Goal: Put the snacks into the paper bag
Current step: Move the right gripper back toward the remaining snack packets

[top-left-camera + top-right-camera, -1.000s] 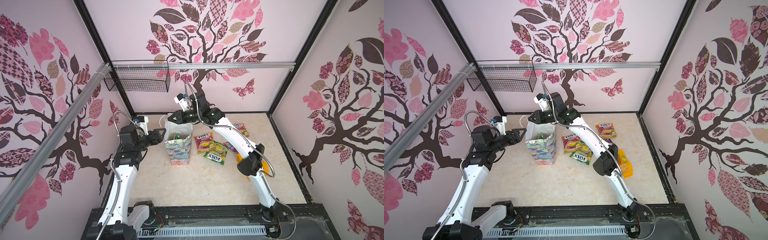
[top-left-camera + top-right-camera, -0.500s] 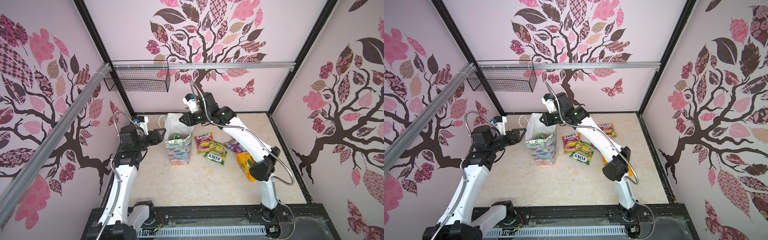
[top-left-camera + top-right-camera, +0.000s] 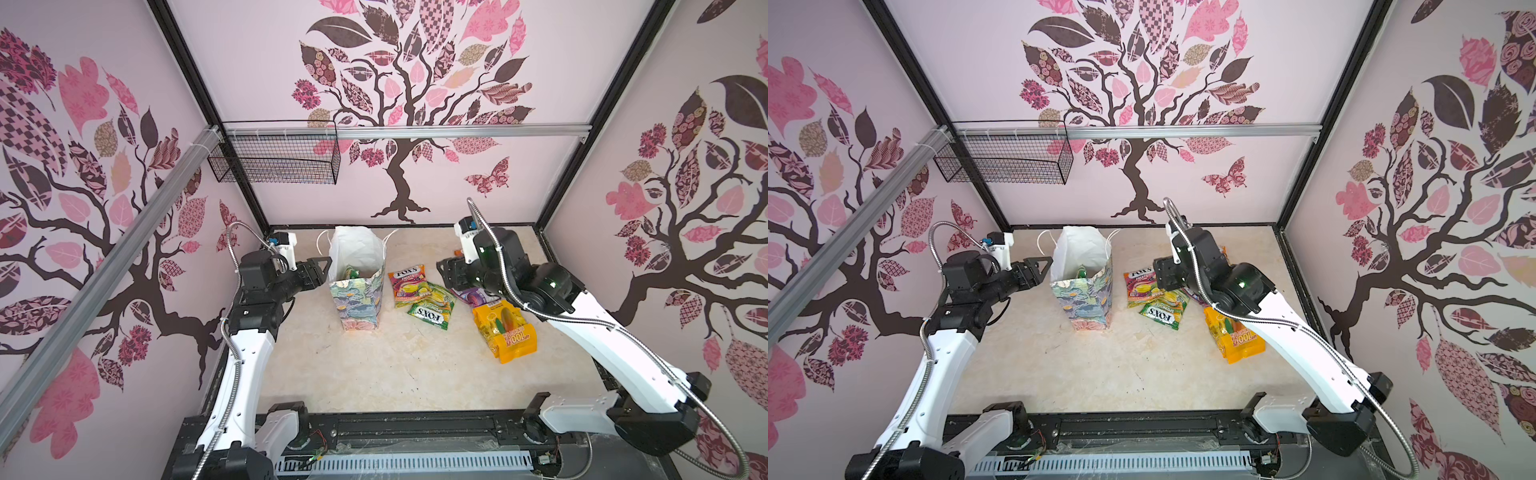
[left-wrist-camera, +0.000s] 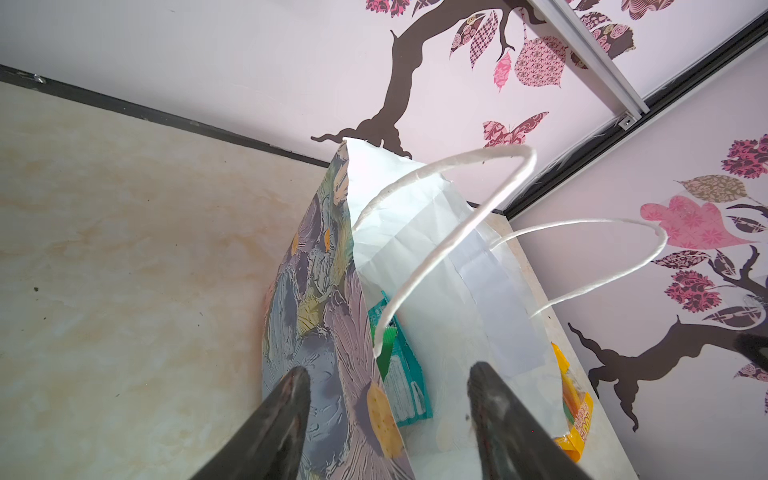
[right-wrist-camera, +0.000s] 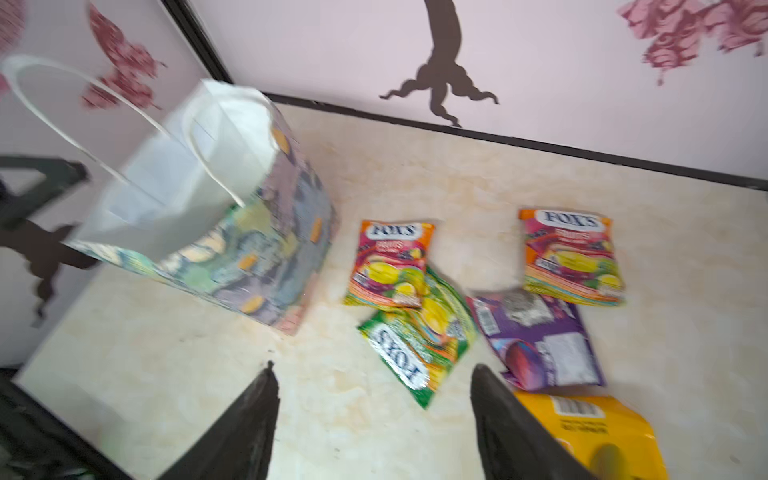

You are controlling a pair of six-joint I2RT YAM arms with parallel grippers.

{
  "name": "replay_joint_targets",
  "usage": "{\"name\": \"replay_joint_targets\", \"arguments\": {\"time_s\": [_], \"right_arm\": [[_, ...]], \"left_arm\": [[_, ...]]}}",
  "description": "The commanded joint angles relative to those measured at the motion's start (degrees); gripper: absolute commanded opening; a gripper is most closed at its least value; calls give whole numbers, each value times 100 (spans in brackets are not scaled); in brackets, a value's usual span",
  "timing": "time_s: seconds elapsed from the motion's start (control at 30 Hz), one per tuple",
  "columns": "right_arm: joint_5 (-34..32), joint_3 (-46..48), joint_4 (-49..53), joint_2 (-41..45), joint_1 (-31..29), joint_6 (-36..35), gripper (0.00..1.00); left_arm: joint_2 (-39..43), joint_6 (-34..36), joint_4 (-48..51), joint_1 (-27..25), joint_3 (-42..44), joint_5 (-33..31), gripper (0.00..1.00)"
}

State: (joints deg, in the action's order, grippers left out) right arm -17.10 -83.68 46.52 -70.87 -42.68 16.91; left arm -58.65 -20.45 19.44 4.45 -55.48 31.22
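Note:
The paper bag [image 3: 359,299] stands upright at the back left of the table, mouth open, with a teal and a green snack [image 4: 405,374] inside. My left gripper [image 4: 388,386] is open astride its left wall, one finger outside and one over the white inside. Loose snacks lie to the right of the bag: two pink FOX'S packets [image 5: 390,264] [image 5: 571,257], a green one [image 5: 415,345], a purple one [image 5: 540,340] and a yellow one [image 3: 505,330]. My right gripper [image 5: 372,386] hangs open and empty above the table beside the green packet, also seen in a top view [image 3: 446,270].
A black wire basket [image 3: 274,153] hangs on the back wall at the upper left, under a metal rail [image 3: 457,132]. Patterned walls close in the table on three sides. The bag's cord handles [image 4: 478,216] arch up over its mouth.
My right gripper has swung away from above the bag to the right, over the loose packets, and its jaws now stand apart. The left arm has stayed put.

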Motion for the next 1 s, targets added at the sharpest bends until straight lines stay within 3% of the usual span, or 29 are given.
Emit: {"name": "replay_joint_targets", "arguments": {"time_s": [0.0,0.1,0.27,0.53,0.97], "right_arm": [[-1015,425,664,445,34,565,92],[-1038,774,938,582,132,876,99],[-891,1313,904,589,438,1147,100],[-274,2045,252,475,1076,1031,99],[555,2450,-478,300,2028,731,100]], "left_arm": [[47,133,-11,5,152,-61,64],[17,129,-30,3,152,16,64],[0,102,-31,10,157,80,64],[162,102,-76,0,247,62,65],[143,85,-90,8,229,104,65]]}}
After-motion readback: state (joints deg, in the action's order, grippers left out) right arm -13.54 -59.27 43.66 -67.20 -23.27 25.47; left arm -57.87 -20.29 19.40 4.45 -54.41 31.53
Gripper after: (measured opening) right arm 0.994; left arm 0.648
